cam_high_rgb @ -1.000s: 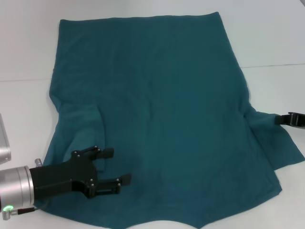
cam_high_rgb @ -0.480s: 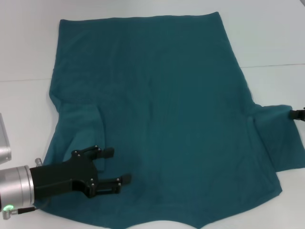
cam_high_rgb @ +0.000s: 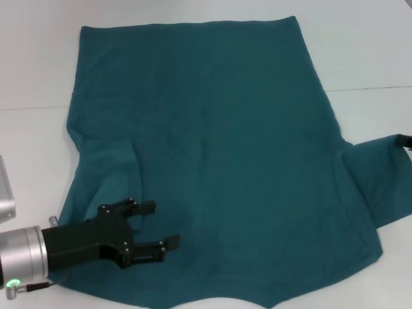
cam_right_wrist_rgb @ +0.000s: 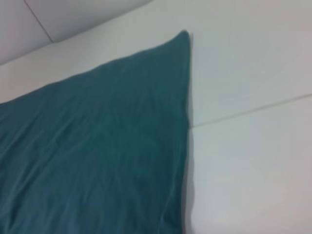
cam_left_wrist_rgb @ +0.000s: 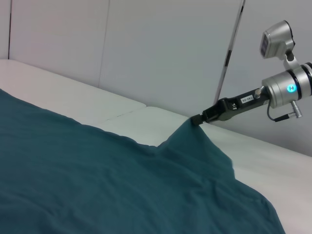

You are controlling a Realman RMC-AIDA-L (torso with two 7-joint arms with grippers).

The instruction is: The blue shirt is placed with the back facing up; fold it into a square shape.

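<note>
blue shirt (cam_high_rgb: 219, 148), spread flat, right sleeve lifted

The blue shirt (cam_high_rgb: 219, 161) lies spread over the middle of the table (cam_high_rgb: 360, 51), its straight hem at the far side and the neck edge nearest the robot. The left sleeve is folded in onto the body, at the near left. The left gripper (cam_high_rgb: 156, 226) sits above the shirt's near left corner, its fingers apart. The right sleeve reaches out to the right edge of the head view, where the right gripper (cam_high_rgb: 403, 141) pinches its tip; in the left wrist view that sleeve rises off the table to the gripper.
</note>
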